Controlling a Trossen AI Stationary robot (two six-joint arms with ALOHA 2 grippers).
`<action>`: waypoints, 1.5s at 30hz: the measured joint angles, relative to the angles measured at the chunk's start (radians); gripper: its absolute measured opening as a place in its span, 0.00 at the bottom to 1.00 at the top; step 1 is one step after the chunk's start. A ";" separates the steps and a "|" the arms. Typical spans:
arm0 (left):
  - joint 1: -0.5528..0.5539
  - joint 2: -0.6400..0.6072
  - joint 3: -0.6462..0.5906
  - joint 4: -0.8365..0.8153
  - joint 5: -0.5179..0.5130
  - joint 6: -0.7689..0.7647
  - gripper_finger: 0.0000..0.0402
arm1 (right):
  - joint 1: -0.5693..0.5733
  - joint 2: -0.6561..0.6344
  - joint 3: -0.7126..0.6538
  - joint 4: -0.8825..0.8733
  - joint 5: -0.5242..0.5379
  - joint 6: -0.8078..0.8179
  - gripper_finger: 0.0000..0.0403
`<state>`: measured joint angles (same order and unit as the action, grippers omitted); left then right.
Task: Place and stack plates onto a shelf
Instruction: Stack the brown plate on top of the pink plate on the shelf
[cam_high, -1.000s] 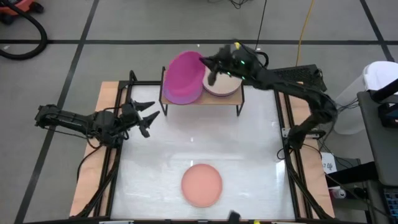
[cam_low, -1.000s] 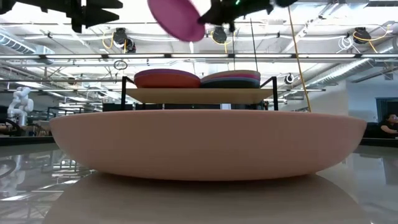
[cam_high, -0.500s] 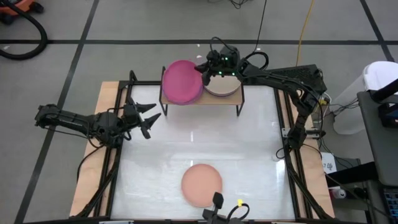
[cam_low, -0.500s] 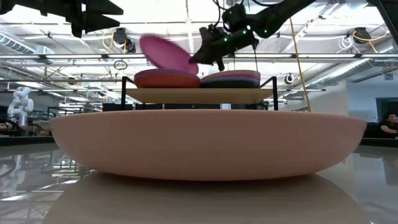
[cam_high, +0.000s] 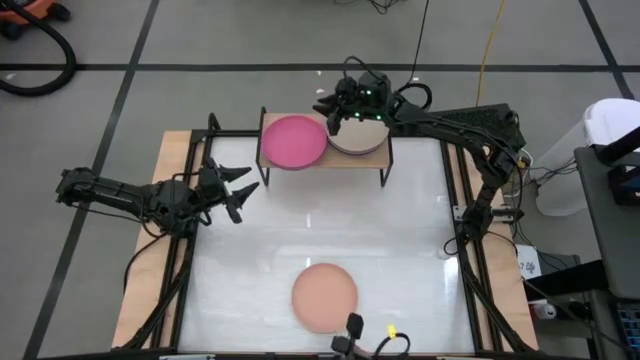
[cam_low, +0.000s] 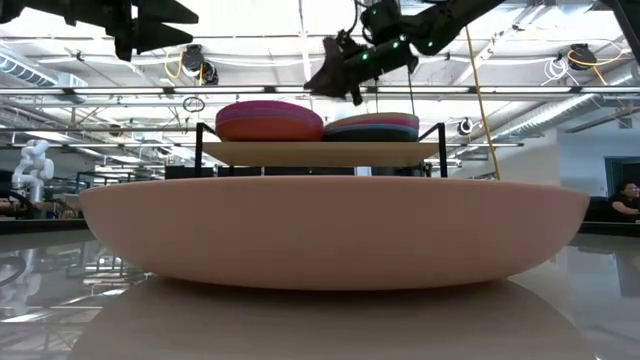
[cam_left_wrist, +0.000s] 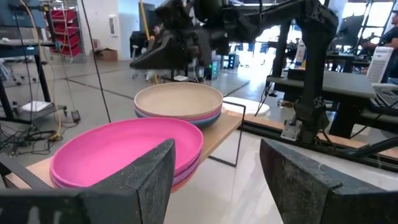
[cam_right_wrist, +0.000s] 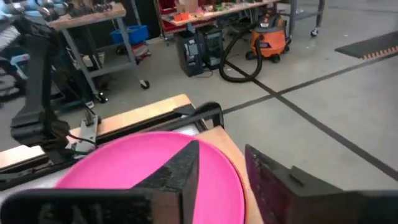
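Magenta plate (cam_high: 293, 140) down on the shelf (cam_high: 370, 159), one salmon plate (cam_high: 324, 296) left on the table (cam_high: 260, 225).
Right gripper (cam_high: 325, 104) hovers above the stacks, jaws open and empty; lift clear straight up. Left gripper (cam_high: 236, 189) waits spread at the table's left edge.

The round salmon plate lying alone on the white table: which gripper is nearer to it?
Left. The left gripper hangs over the table's left side, nearer the round salmon plate. The right gripper hovers over the light-wood shelf at the far edge.
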<state>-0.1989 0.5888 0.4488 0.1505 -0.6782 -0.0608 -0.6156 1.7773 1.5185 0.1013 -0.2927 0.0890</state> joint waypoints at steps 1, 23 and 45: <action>0.000 0.000 0.000 -0.008 0.010 -0.004 0.59 | 0.000 -0.015 0.000 -0.003 -0.010 -0.005 0.30; -0.281 0.929 0.369 -0.403 0.317 0.371 0.59 | 0.323 -0.727 -0.463 0.115 0.016 -0.286 0.35; -0.458 1.253 0.557 -0.291 0.237 0.871 0.57 | 0.330 -0.827 -0.647 0.287 0.192 -0.330 0.35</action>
<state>-0.6569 1.8415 1.0058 -0.1405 -0.4415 0.8102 -0.2859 0.9502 0.8719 0.3885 -0.1011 -0.2408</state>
